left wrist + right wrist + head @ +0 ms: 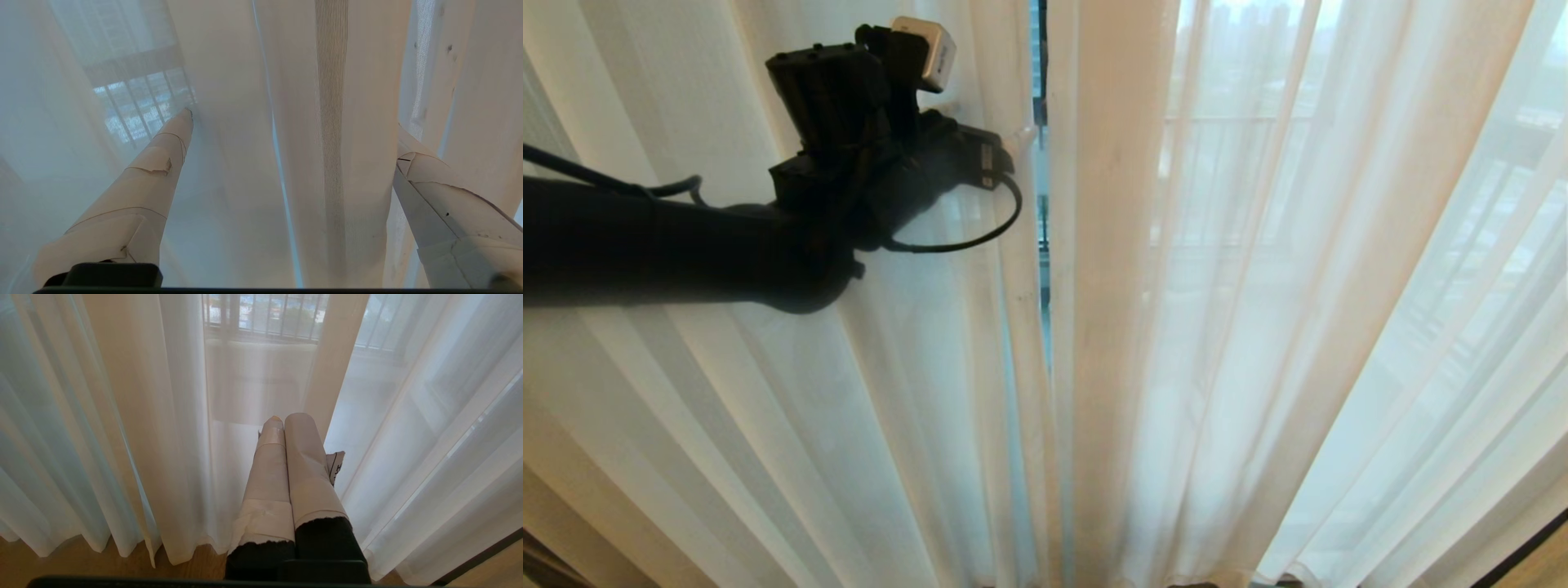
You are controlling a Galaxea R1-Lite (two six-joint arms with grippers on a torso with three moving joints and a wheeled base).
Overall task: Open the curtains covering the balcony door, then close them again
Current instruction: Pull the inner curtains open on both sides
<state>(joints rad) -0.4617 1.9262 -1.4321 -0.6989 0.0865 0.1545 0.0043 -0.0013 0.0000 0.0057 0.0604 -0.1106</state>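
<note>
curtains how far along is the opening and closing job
Barely begun. The sheer curtains hang drawn, with only a narrow slit between the panels, so nothing looks opened. In hand: the left claw, fingers spread wide, is up at the left panel's inner edge, not clamped on it. The right claw is shut, low by the hem. Left: opening, then closing.

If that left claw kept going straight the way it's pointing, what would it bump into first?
Most likely the sheer curtain: the open left gripper already points into its folds by the centre gap. The glass behind looks farther, though depth is unclear.
</note>
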